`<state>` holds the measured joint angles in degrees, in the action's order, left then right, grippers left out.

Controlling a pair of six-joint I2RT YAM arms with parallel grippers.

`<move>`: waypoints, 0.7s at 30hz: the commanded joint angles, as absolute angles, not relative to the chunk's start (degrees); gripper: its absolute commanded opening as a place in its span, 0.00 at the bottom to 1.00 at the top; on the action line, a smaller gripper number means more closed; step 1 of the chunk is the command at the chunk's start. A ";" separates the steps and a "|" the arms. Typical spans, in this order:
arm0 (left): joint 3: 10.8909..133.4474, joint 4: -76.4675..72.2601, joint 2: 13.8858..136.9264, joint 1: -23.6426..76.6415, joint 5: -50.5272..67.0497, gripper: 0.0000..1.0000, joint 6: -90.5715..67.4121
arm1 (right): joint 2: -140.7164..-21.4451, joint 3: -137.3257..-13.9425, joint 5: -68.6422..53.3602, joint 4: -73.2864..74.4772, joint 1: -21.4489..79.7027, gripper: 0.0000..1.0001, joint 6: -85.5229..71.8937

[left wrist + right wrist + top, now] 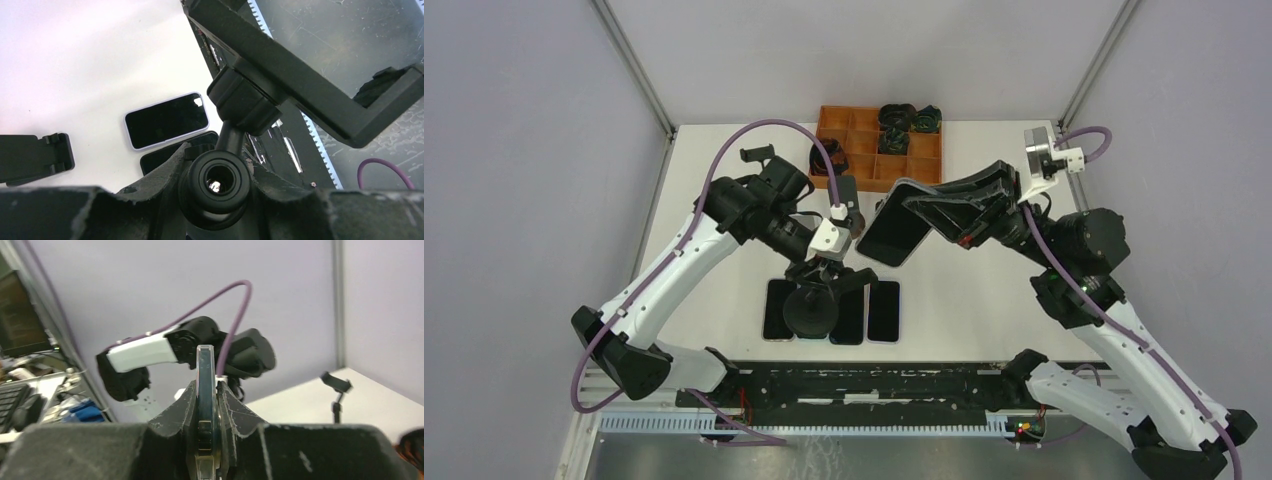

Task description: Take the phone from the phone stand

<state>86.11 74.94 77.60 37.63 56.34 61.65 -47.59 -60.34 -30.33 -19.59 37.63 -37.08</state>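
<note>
My right gripper (936, 216) is shut on a dark phone (894, 226) and holds it tilted in the air above the table's middle. In the right wrist view the phone (205, 385) stands edge-on between my right gripper's (206, 407) jaws. The black phone stand (812, 306) is held in the air above the front of the table. My left gripper (826, 268) is shut on its neck. In the left wrist view my left gripper (218, 186) clamps the stand's round joint (220, 181), and its empty cradle (300, 70) sticks up to the right. The phone is clear of the stand.
Four phones lie flat in a row beneath the stand's base, one mostly hidden by it. An orange compartment tray (864, 140) with black parts sits at the back. A second small stand (759, 155) stands at the back left.
</note>
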 commanded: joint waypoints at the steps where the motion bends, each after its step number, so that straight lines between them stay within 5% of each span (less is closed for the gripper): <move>1: 90.00 76.05 76.39 37.73 57.21 0.02 62.37 | -47.91 -69.33 -19.04 -1.64 36.93 0.00 -27.06; 6: 90.96 77.17 76.53 37.68 55.76 0.02 63.43 | -50.61 -67.10 -15.15 12.39 33.52 0.00 -27.32; 14: 91.93 77.34 75.13 37.70 54.88 0.02 63.03 | -55.06 -40.98 -40.24 0.41 16.19 0.00 -38.60; 21: 92.20 77.05 75.05 37.70 54.31 0.02 63.02 | -62.26 -35.89 -40.26 6.69 15.95 0.00 -30.51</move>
<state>88.82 77.73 77.30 37.63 52.60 61.84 -62.11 -34.83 -35.53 10.55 15.77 -33.15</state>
